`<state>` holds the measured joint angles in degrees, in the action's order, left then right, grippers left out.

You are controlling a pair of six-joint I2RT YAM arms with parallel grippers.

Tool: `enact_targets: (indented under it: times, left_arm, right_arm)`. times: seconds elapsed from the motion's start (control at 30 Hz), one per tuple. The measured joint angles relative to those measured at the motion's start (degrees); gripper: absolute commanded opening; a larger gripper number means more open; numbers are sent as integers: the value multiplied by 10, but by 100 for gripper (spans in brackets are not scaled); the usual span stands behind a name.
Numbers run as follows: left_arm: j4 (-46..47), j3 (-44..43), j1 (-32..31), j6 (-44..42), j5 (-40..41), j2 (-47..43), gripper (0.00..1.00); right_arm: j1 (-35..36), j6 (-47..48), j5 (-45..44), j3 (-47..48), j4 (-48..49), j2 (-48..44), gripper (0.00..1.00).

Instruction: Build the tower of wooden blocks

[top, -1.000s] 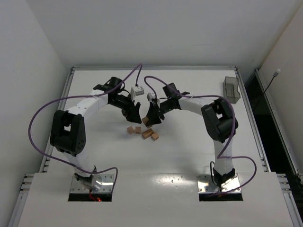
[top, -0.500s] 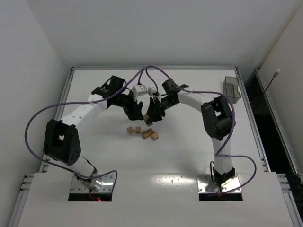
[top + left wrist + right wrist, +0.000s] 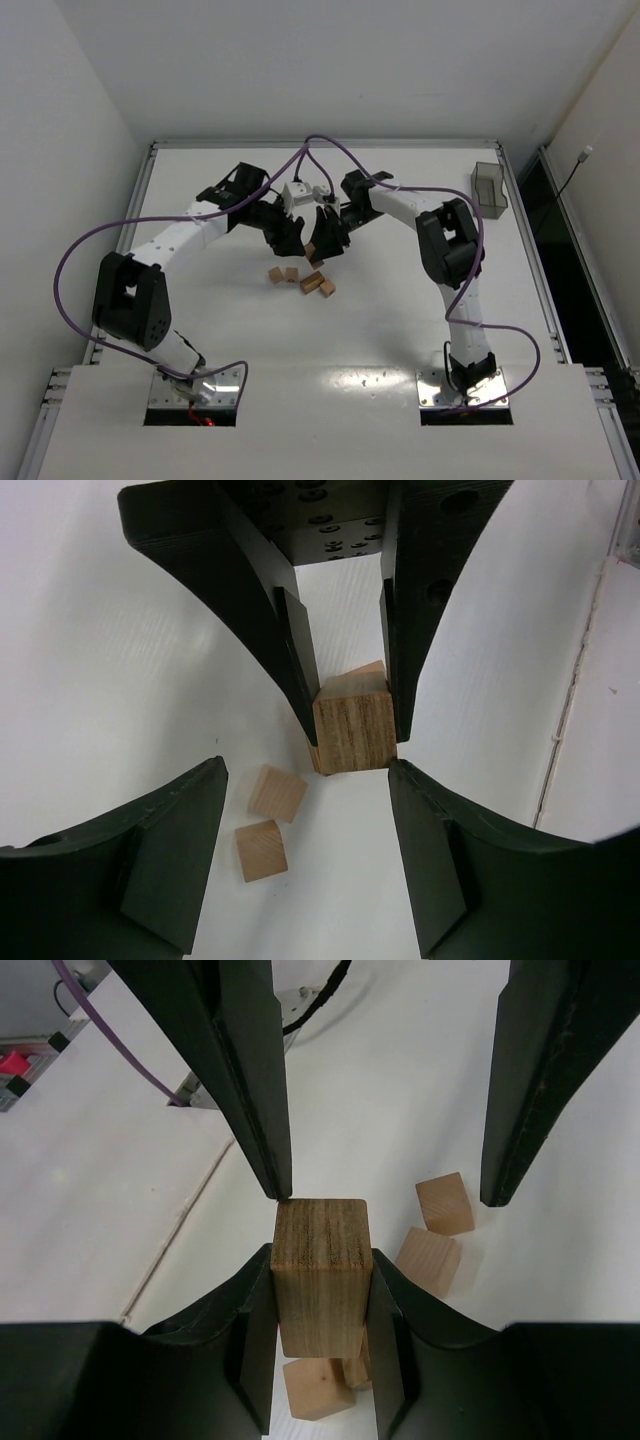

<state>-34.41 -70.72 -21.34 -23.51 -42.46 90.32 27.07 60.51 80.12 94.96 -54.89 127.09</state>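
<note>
Right tool (image 3: 322,244) is clamped on one wood brick (image 3: 320,1260): jaws partly closed, pads on two opposite faces. Left tool (image 3: 291,240) is open and grips nothing. Its fingers (image 3: 250,1080) straddle the same brick from the opposite side, with one tip just beside the brick's upper corner and the other well apart. Cannot tell if that tip makes contact. The brick is held above the worktop (image 3: 400,330), just on the far side of the loose blocks (image 3: 311,283). There are four loose blocks, lying in two close pairs. Grey bin (image 3: 487,188) sits well apart from the loose blocks, toward the far right corner.
</note>
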Motion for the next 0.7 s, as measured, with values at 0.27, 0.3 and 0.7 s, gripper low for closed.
enact_targets:
  times: [0.27, 0.3, 0.7]
  left_arm:
    - [4, 0, 0, 12, -14, 2, 71]
    - [7, 0, 1, 16, -15, 2, 71]
    - [43, 2, 17, 53, -49, 2, 71]
  right_arm:
    - [-10, 79, 9, 21, -90, 10, 0]
    - [-11, 87, 9, 22, -99, 10, 0]
    - [-14, 144, 10, 32, -165, 11, 0]
